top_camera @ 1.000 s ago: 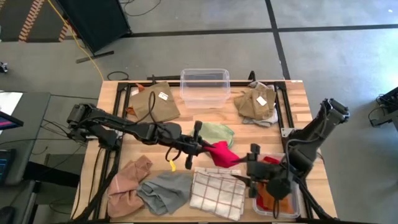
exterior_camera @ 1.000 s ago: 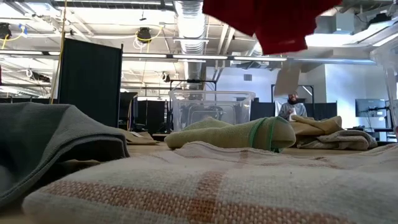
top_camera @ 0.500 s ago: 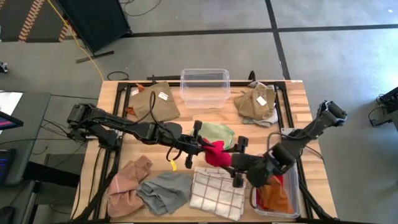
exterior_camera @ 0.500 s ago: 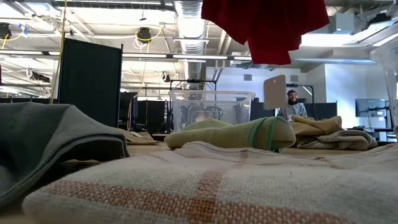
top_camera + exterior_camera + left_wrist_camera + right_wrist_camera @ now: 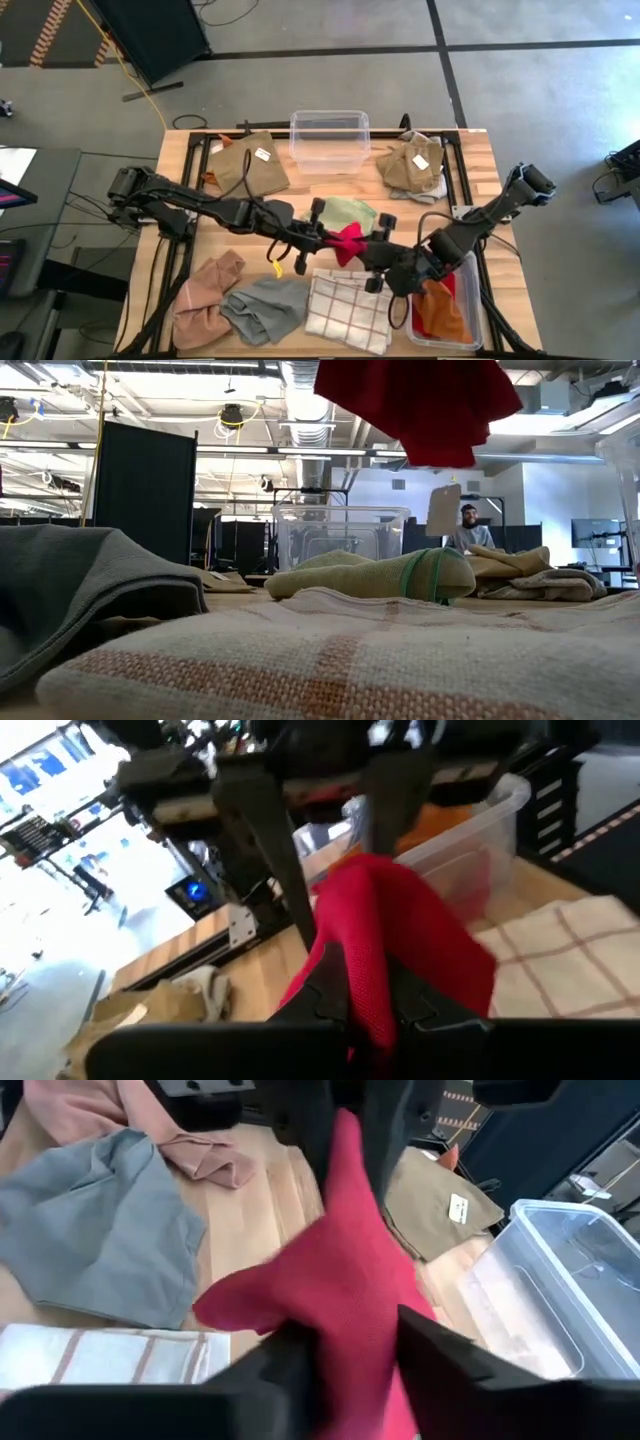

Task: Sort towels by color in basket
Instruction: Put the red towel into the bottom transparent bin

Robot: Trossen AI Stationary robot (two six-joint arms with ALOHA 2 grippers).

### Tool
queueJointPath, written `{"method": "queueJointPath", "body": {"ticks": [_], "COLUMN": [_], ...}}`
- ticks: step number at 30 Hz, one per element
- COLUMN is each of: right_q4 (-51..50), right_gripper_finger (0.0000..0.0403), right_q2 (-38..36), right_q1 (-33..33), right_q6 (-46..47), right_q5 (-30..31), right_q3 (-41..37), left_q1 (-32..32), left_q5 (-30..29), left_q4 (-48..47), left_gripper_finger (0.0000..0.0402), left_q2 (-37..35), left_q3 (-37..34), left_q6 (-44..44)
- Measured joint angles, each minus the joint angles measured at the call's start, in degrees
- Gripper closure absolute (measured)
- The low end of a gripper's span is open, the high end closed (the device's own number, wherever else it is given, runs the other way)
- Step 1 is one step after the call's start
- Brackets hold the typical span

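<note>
Above the table's centre, the left gripper [image 5: 322, 238] at nine o'clock clamps the red towel and the right gripper [image 5: 372, 252] at three o'clock is closing on it.

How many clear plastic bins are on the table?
2: one empty clear plastic bin at the table's far edge in the middle, one clear plastic bin holding orange cloth at the near right corner, partly hidden under the right arm.

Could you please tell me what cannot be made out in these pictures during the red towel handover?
- Right gripper grip: in the high view and its wrist view the soft red towel covers the contact, so hold is unclear.
- Low view: both arms are cut off by the top edge.
- Clear plastic bin at the right: the right arm hides part of its red and orange contents.
</note>
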Motion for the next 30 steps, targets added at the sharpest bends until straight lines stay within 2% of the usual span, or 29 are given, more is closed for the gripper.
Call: {"method": "queueJointPath", "body": {"ticks": [5,11,15,19,23,30], "right_q4": [-0.2,-0.8,-9.0,-22.7,-36.4,-54.9], "right_gripper_finger": [0.0356,0.0358,0.0358,0.0358,0.0358,0.0358], "right_q2": [0.0,-0.7,-1.2,-1.2,-1.2,-1.3], "right_q1": [-0.2,0.6,2.6,6.5,11.4,20.8], "right_q6": [-0.9,-1.0,2.9,10.0,20.7,48.0], "right_q5": [-0.6,-0.7,-0.7,-1.6,-6.7,-19.8], "right_q3": [0.0,0.1,4.0,10.3,16.0,19.4], "left_q1": [0.0,-0.6,-1.7,-2.6,-2.9,-3.0], "left_q5": [1.8,2.0,1.7,0.6,0.4,0.4], "left_q4": [0.3,0.1,-0.1,-2.4,-6.4,-17.3], "left_gripper_finger": [0.0378,0.032,0.0266,0.0211,0.0172,0.015], "left_q2": [0.0,0.0,0.0,-0.3,-1.0,-1.2], "left_q3": [0.0,0.0,0.0,0.0,0.0,0.0], "left_q6": [-0.8,-0.7,0.5,0.5,-0.8,-4.4]}}
